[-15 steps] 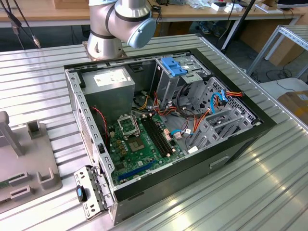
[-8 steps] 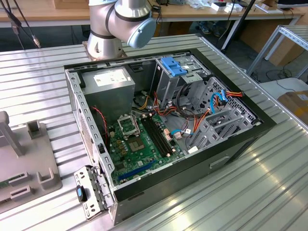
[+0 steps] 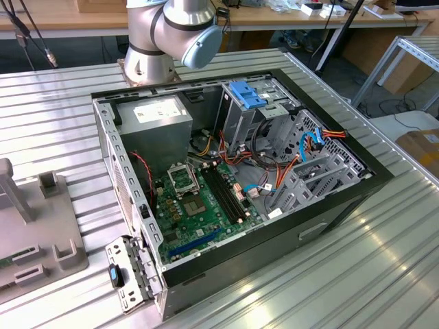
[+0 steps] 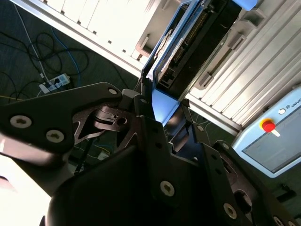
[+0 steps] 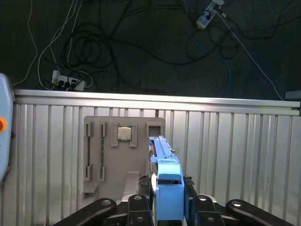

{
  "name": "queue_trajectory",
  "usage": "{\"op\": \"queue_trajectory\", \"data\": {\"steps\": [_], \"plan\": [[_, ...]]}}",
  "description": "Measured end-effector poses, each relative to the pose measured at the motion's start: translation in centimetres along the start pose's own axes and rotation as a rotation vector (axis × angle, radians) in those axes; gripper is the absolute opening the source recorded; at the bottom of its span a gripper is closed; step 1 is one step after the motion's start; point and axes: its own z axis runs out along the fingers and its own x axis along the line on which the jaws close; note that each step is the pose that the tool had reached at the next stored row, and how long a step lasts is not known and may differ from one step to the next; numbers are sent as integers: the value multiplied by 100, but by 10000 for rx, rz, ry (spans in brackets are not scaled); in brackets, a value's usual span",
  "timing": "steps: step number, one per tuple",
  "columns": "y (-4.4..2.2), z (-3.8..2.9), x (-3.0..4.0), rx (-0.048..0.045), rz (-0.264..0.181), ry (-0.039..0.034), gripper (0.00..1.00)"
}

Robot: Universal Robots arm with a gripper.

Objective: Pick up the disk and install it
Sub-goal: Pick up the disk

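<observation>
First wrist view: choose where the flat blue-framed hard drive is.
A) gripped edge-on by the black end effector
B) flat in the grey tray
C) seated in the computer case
A: the black metal end effector closes on both sides of the flat blue-framed hard drive, held edge-on.

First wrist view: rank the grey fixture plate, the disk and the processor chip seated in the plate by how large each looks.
1. grey fixture plate, largest.
2. the disk, seen edge-on and nearest the camera, so its apparent size is an unsure guide to its real size.
3. processor chip, clearly smallest.
</observation>
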Motion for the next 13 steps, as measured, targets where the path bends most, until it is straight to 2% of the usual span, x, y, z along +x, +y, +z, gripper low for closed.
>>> {"op": "queue_trajectory", "data": {"steps": [13], "plan": [[-1,-52,0,0,0,0,36]]}}
